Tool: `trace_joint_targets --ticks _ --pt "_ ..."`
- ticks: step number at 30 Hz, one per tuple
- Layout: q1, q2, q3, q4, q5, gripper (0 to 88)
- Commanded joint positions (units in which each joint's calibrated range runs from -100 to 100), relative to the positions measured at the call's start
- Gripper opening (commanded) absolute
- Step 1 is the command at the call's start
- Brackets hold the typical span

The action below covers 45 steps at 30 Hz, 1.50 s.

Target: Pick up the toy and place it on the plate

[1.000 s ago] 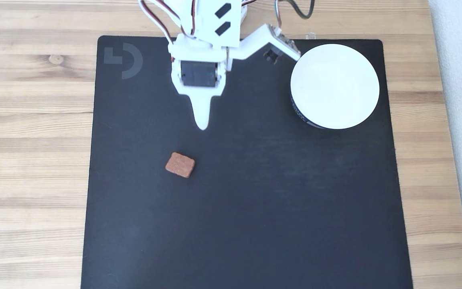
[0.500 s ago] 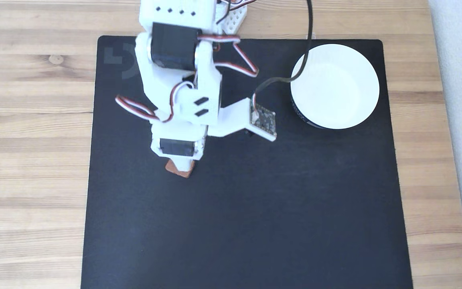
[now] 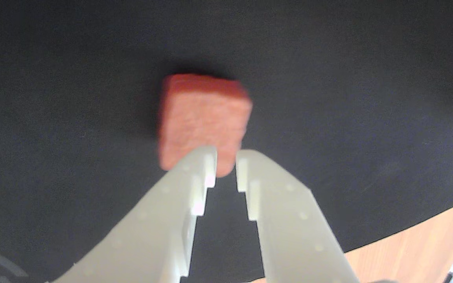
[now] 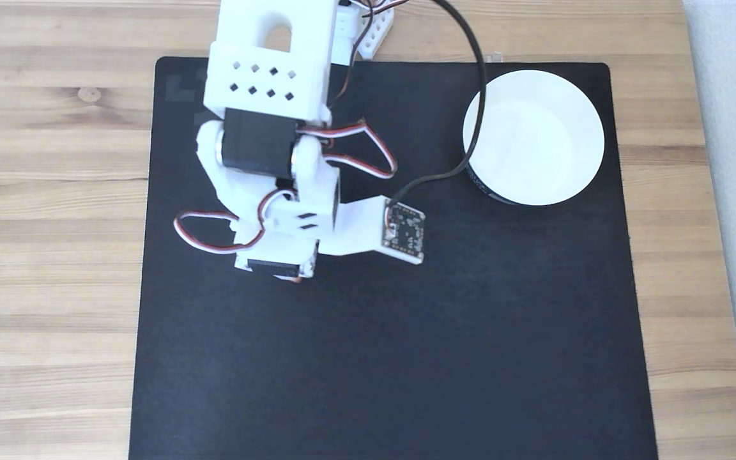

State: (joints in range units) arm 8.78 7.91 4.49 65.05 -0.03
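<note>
Toy point(image 3: 203, 118) blurred (near edge behind the tool point(image 3: 225, 161))

Bare mat point(image 4: 406, 358) surrounds toy point(image 3: 203, 118); plate point(image 4: 588, 108) well apart.

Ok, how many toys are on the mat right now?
1. The toy lies on the black mat just ahead of the gripper in the wrist view. The arm covers part of the mat in the fixed view, so another could be hidden.
</note>
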Motion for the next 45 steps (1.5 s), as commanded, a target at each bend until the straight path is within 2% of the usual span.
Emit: trace_joint_targets --ticks 1,22,24,28,41,45 --pt "2.72 0.30 -2.82 2.44 0.23 2.4" --pt "3.06 1.05 -2.64 1.67 0.13 2.7" --pt "2.97 1.05 -2.64 2.61 -1.70 10.2" --pt "2.80 0.72 -3.18 5.91 -1.23 37.4" --pt "2.97 1.05 -3.99 6.33 -1.75 38.4" --pt "3.81 1.05 -3.90 8.70 -7.02 38.8"
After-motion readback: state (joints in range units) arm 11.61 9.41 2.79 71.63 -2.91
